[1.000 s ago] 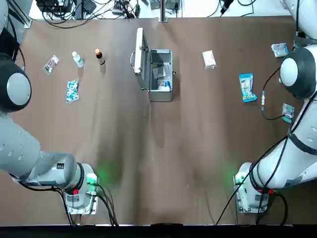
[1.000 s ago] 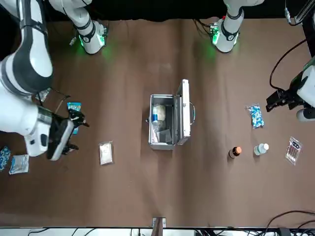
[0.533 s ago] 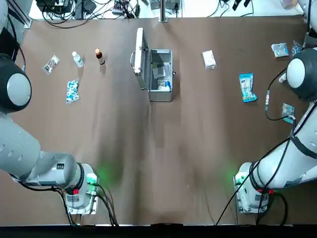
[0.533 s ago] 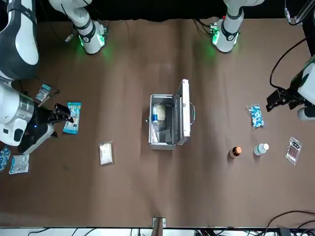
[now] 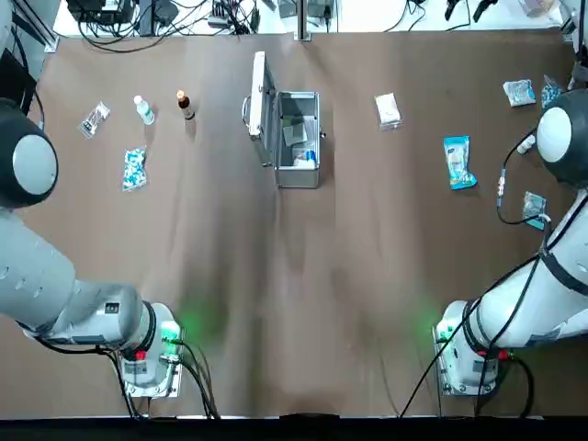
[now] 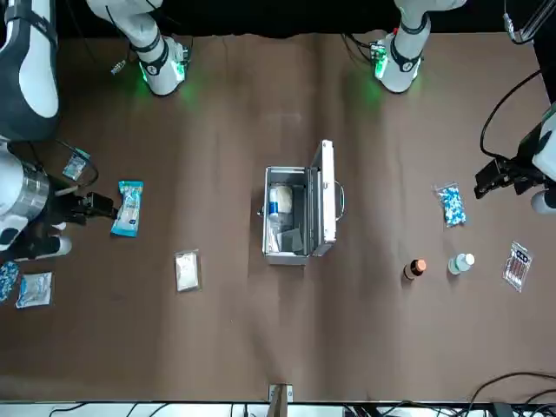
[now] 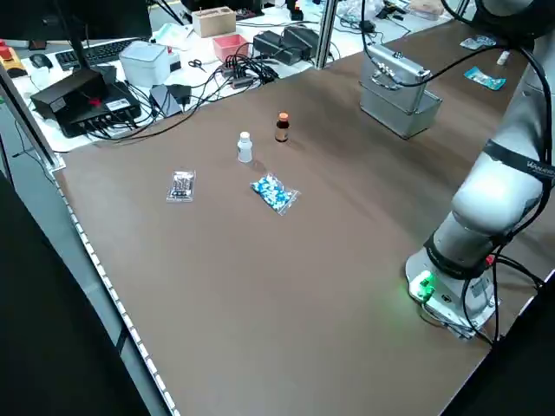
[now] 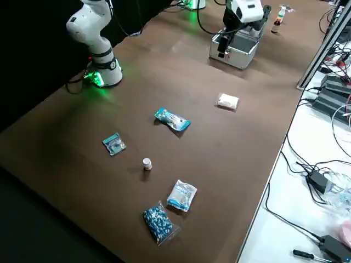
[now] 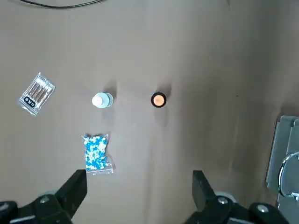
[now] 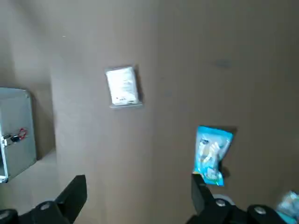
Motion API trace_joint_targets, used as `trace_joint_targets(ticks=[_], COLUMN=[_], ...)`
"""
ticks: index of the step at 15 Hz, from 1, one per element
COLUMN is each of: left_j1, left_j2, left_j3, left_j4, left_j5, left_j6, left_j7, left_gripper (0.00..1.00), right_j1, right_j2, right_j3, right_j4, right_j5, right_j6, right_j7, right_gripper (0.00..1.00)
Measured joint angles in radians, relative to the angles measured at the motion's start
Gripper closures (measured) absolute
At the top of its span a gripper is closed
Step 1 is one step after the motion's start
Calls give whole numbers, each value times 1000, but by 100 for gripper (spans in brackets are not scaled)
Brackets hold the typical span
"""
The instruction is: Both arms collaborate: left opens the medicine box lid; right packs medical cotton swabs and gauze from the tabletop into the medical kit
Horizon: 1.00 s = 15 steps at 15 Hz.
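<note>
The open medicine box [image 6: 287, 248] is seen mid-frame in the front view, its lid [image 6: 327, 195] swung to the right.
The right gripper [image 10: 139, 178], jaws open, has been shifted farther left in the front view since the earlier frame, near the medical cotton swabs [image 6: 128, 208]; the gauze [image 6: 187, 271] is left lying lower, on the counter [image 6: 234, 339]. The left gripper [image 9: 140, 175], also open, is held at the right edge. A speckled packet [image 6: 7, 280] is cut off at lower left. In the box, a white roll [image 6: 282, 198] is held; other contents are hard to identify.
</note>
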Motion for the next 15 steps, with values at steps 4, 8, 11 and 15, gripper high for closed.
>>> trace_joint_targets(ticks=[4, 8, 11, 15], left_j1=[0, -4, -3, -3], left_j2=[0, 0, 1, 1], left_j3=[0, -1, -1, 0], left_j4=[0, 0, 0, 0], left_j5=[0, 0, 0, 0], left_j6=[0, 0, 1, 20], left_j7=[0, 3, 3, 3], left_gripper=[0, 0, 0, 0], right_j1=[0, -1, -2, -4], right_j2=[-67, -92, -98, -111], right_j3=[0, -1, -2, -3], right_j4=[-45, -111, -116, -134], right_j5=[-21, -32, -44, -68], right_j6=[-54, -39, -33, -33], right_j7=[33, 35, 36, 37], right_gripper=[1, 1, 1, 1])
